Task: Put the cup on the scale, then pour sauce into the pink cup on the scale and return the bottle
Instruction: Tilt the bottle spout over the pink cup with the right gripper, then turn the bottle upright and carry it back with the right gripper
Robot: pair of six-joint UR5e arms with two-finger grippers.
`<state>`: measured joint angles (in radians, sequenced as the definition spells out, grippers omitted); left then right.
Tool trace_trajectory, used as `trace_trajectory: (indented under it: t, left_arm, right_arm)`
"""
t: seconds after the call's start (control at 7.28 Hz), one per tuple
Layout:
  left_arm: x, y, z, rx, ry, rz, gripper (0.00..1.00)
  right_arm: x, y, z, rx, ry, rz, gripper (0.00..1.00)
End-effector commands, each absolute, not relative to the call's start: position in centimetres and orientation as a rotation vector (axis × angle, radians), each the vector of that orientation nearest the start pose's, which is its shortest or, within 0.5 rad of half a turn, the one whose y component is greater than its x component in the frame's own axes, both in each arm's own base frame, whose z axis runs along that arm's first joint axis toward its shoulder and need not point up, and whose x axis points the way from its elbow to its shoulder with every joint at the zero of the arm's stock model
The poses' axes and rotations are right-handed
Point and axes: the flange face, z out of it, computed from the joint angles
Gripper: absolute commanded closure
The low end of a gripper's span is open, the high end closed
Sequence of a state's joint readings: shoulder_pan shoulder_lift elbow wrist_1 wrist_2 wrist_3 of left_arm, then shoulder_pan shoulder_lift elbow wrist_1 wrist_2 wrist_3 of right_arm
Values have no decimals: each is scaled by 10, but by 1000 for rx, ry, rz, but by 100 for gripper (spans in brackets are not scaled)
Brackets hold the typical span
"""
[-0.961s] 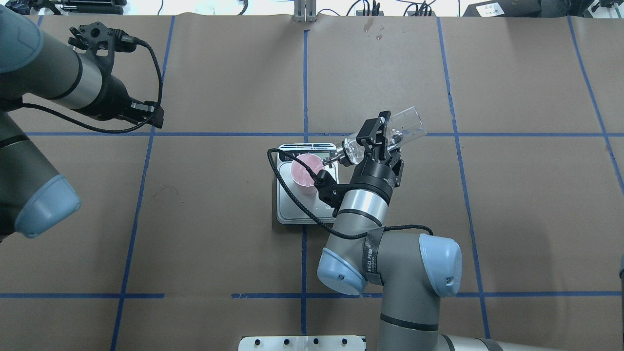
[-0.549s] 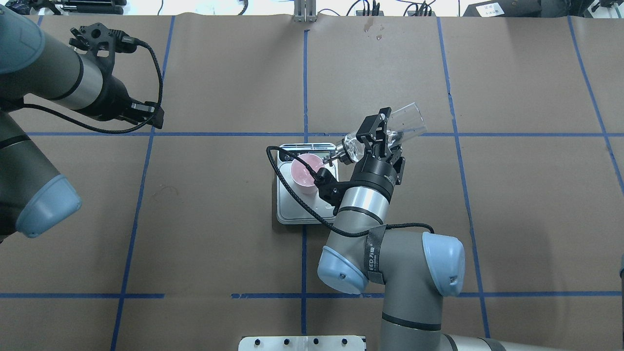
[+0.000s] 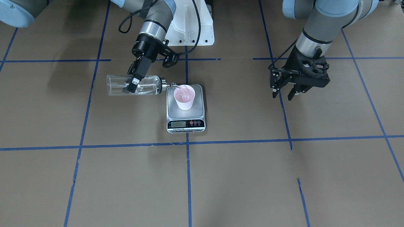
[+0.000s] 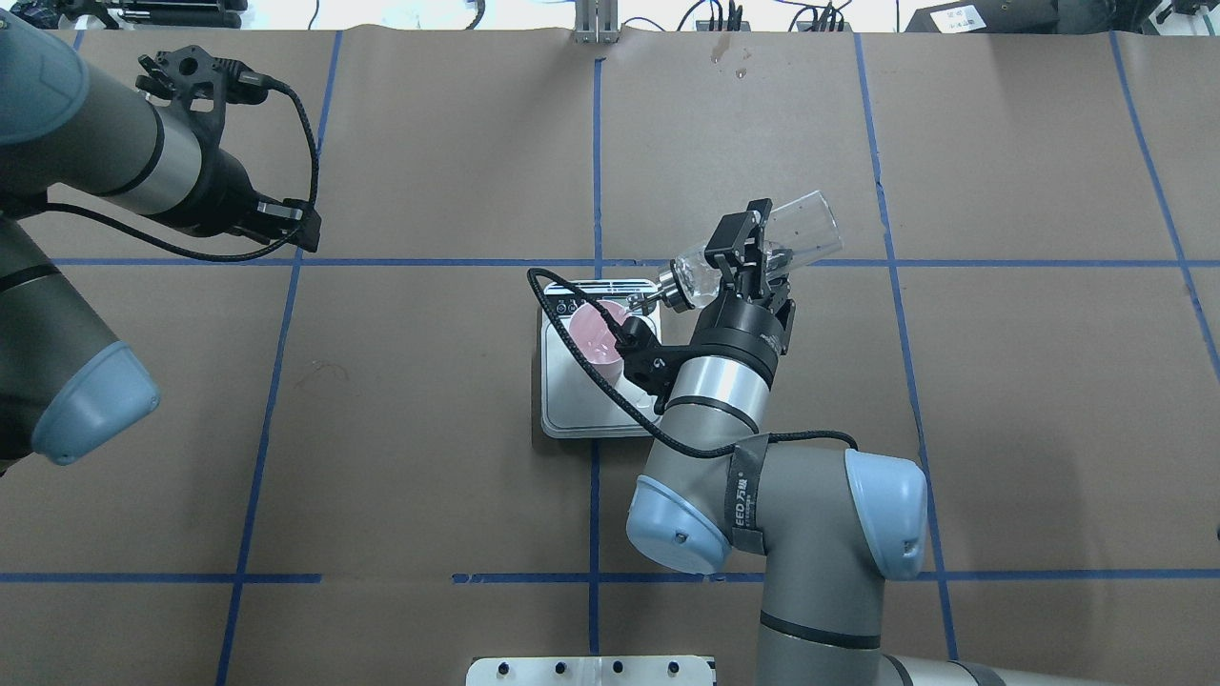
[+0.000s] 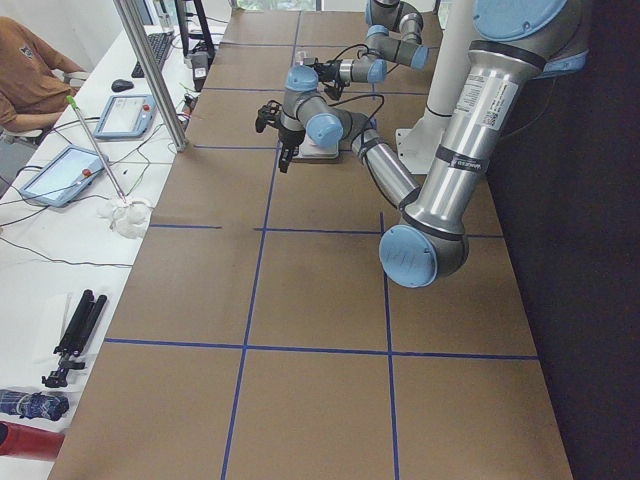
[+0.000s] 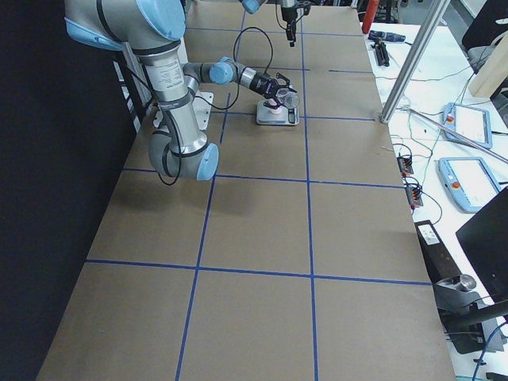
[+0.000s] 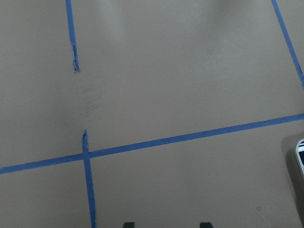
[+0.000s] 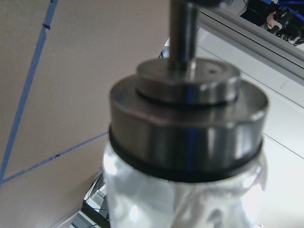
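Our right jaws are closed around the bottle (image 3: 151, 85), which lies almost level above the surface (image 3: 252, 176), with its spout at the rim of the cup (image 3: 184, 97). The cup stands upright on the scale (image 3: 186, 123). Our left jaws hang open, well apart from the scale, and hold nothing.

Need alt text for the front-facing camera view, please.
The right gripper holds the clear bottle tipped on its side, spout over the rim of the pink cup standing on the scale. The left gripper hangs open above the table, at the view's right.
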<state>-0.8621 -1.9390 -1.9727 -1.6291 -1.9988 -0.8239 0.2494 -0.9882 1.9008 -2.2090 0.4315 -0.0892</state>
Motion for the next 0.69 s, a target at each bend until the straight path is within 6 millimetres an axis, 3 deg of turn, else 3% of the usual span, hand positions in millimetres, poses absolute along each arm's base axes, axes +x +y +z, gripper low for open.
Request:
trace_trajectory:
  t: [0.0,0.27,0.41,0.55]
  left_arm:
    - [300,-491,273,310,857,71,44]
    - [299,-490,271,312,859,72,44]
    - [299,-490,272,310,857,71,44]
    - [300,-491,273,308,855,70,44]
  right_arm:
    - [-508,-358,227,974,632,-837,100]
    - [-512,-353,243,1058,440,-606,100]
    - [-518,-340,265,1074,340,-526,100]
    - [-519,-337,262,1098,274,-461,100]
